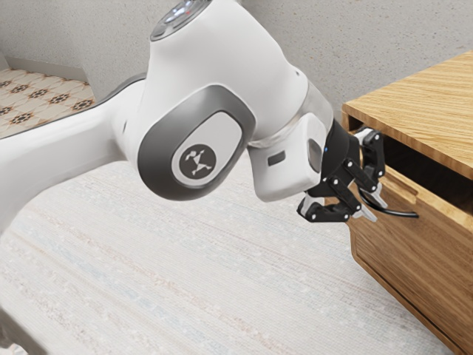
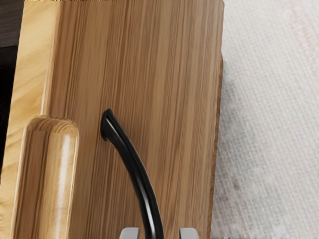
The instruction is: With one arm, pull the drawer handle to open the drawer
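Closest to the exterior camera is the arm (image 1: 199, 111), a white bulk coming in from the exterior view's left and reaching toward the wooden cabinet (image 1: 421, 103) at the exterior view's right edge. The cabinet stands on a pale carpeted floor (image 1: 185, 281). The gripper (image 1: 369, 174) is at the drawer (image 1: 414, 259), up by the corner of the drawer front nearest the arm, just under the cabinet's top slab. The black curved handle (image 1: 395, 214) sits on that front and passes between the two fingers. In the wrist view the handle (image 2: 134, 169) runs down the wood grain and in between the grey fingertips (image 2: 130, 233). One pad lies close against it and the other stands a little off, so the claw is released around the handle, not clenched. A dark gap shows between the slab and the drawer front's upper edge. How far out the drawer stands I cannot tell.
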Robot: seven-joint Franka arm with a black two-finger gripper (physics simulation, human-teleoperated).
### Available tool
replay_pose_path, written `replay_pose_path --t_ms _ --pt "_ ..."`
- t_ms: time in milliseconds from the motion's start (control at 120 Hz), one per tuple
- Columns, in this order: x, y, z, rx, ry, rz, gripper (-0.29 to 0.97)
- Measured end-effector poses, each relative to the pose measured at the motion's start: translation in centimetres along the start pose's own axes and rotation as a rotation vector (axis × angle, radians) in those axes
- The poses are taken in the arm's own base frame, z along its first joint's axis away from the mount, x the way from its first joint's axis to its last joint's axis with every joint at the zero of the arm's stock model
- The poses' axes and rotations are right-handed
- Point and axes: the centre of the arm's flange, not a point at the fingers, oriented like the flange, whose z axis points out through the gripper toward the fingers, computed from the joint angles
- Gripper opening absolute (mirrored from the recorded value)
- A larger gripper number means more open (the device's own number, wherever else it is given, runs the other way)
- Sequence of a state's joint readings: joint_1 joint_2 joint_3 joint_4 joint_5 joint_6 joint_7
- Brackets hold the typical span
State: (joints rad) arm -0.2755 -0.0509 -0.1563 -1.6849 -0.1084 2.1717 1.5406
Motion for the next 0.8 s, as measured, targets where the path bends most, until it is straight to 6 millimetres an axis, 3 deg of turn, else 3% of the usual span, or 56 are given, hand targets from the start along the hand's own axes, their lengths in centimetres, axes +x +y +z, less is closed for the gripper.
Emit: replay_pose_path --t_ms 800 --pt "0.2 2.2 -1.4 0.006 -0.011 -0.003 0.00"
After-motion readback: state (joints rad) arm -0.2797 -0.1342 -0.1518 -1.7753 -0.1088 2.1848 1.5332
